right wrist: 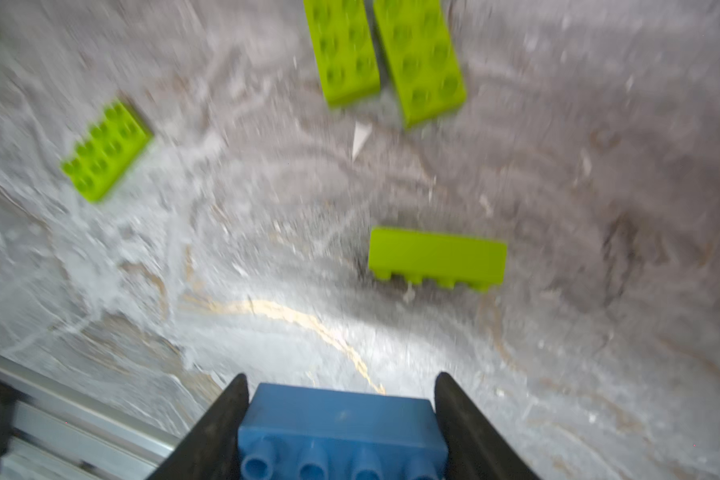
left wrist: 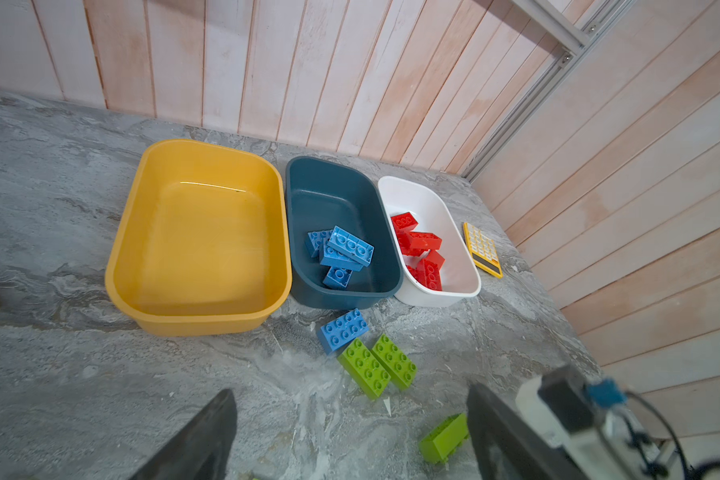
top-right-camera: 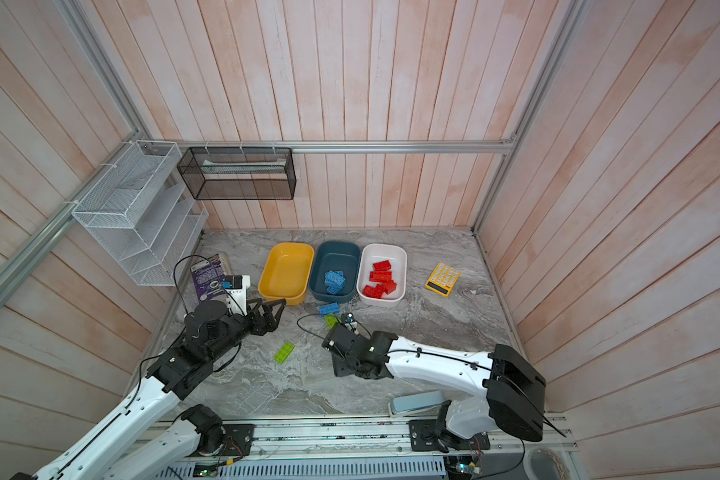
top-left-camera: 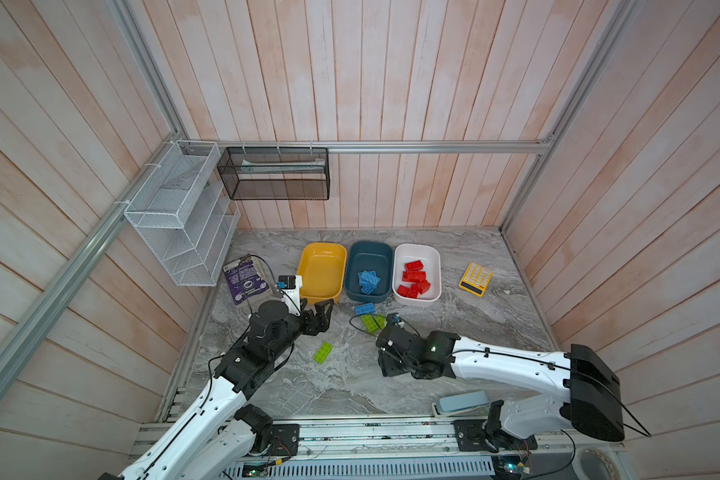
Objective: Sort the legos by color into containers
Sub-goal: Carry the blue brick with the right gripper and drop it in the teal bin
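Blue lego (right wrist: 341,424) sits pinched in the right gripper (right wrist: 341,380), presumably bound for the teal tub (top-left-camera: 373,252) at its twelve o'clock; the left gripper (top-left-camera: 317,309) gapes empty.

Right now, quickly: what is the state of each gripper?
Left gripper: open, holding nothing.
Right gripper: closed on a blue brick.

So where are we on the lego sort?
Done: blue bricks in the teal tub, red bricks in the white tub. In hand: right gripper shut on a blue brick. Remaining: one loose blue brick and at least four lime green bricks on the table; yellow tub empty; left gripper open and empty.
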You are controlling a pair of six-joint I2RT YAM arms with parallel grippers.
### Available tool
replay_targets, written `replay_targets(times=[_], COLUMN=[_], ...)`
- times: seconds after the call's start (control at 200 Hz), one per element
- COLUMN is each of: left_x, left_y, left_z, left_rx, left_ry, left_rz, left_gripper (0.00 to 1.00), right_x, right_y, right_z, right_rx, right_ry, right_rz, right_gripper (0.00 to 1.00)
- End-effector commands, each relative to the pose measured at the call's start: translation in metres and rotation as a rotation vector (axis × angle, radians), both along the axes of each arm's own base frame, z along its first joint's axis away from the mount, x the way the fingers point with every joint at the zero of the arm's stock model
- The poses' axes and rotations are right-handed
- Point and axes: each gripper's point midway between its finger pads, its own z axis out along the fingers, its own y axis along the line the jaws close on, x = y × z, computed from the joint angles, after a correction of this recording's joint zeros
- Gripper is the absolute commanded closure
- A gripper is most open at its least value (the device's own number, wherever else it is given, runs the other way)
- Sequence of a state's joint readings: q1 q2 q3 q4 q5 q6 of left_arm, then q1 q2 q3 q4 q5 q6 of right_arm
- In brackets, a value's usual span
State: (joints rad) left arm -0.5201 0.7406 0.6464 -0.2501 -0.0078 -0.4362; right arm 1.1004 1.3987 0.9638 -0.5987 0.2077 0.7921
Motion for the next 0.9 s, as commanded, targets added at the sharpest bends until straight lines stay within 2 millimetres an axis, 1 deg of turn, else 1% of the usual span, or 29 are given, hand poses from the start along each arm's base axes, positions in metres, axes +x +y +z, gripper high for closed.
replay_targets(times=[0.0, 0.07, 0.08, 0.11, 0.115, 0.15, 0.165, 0.17, 0.18, 0.275, 0.34, 0.41, 0.455, 0.545, 0.665, 0.73, 0.895], left_x=[-0.009, -0.015, -0.015, -0.017, -0.017, -0.019, -0.02, -0.021, -0.021, -0.026, -0.028, -0.03, -0.031, -0.032, -0.031, -0.03, -0.028], left_y=[0.021, 0.025, 0.025, 0.026, 0.026, 0.026, 0.025, 0.025, 0.025, 0.021, 0.02, 0.019, 0.019, 0.016, 0.013, 0.012, 0.006], left_z=[-0.016, -0.021, -0.022, -0.025, -0.026, -0.029, -0.03, -0.031, -0.031, -0.041, -0.048, -0.054, -0.058, -0.064, -0.07, -0.073, -0.079], left_rx=[0.026, 0.006, 0.002, -0.003, -0.004, -0.009, -0.011, -0.012, -0.013, -0.022, -0.023, -0.019, -0.017, -0.02, -0.01, -0.008, -0.003], left_ry=[0.059, 0.081, 0.084, 0.097, 0.101, 0.114, 0.119, 0.12, 0.124, 0.166, 0.192, 0.211, 0.221, 0.235, 0.256, 0.262, 0.277], left_rz=[0.091, 0.104, 0.104, 0.109, 0.109, 0.108, 0.104, 0.103, 0.101, 0.079, 0.073, 0.067, 0.065, 0.055, 0.05, 0.048, 0.038], left_gripper=[0.12, 0.11, 0.1, 0.09, 0.09, 0.09, 0.08, 0.08, 0.07, 0.02, 0.02, 0.02, 0.02, 0.02, 0.03, 0.03, 0.03], right_x=[0.036, 0.062, 0.069, 0.079, 0.083, 0.094, 0.103, 0.103, 0.11, 0.148, 0.172, 0.194, 0.206, 0.223, 0.245, 0.254, 0.274], right_y=[0.012, 0.02, 0.021, 0.023, 0.024, 0.024, 0.027, 0.027, 0.028, 0.029, 0.029, 0.032, 0.037, 0.048, 0.052, 0.052, 0.049], right_z=[0.027, 0.042, 0.044, 0.048, 0.049, 0.047, 0.056, 0.056, 0.056, 0.058, 0.056, 0.056, 0.054, 0.046, 0.039, 0.04, 0.049], right_rx=[-0.024, -0.013, -0.011, -0.005, -0.004, -0.009, 0.005, 0.005, 0.005, 0.019, 0.032, 0.038, 0.04, 0.04, 0.038, 0.047, 0.065], right_ry=[-0.084, -0.114, -0.119, -0.126, -0.13, -0.131, -0.148, -0.148, -0.153, -0.166, -0.175, -0.185, -0.187, -0.172, -0.165, -0.17, -0.191], right_rz=[0.117, 0.126, 0.125, 0.123, 0.124, 0.124, 0.12, 0.12, 0.116, 0.085, 0.066, 0.053, 0.054, 0.065, 0.051, 0.041, 0.026], right_gripper=[0.51, 0.51, 0.51, 0.51, 0.51, 0.51, 0.51, 0.51, 0.51, 0.51, 0.51, 0.5, 0.5, 0.5, 0.48, 0.44, 0.3])
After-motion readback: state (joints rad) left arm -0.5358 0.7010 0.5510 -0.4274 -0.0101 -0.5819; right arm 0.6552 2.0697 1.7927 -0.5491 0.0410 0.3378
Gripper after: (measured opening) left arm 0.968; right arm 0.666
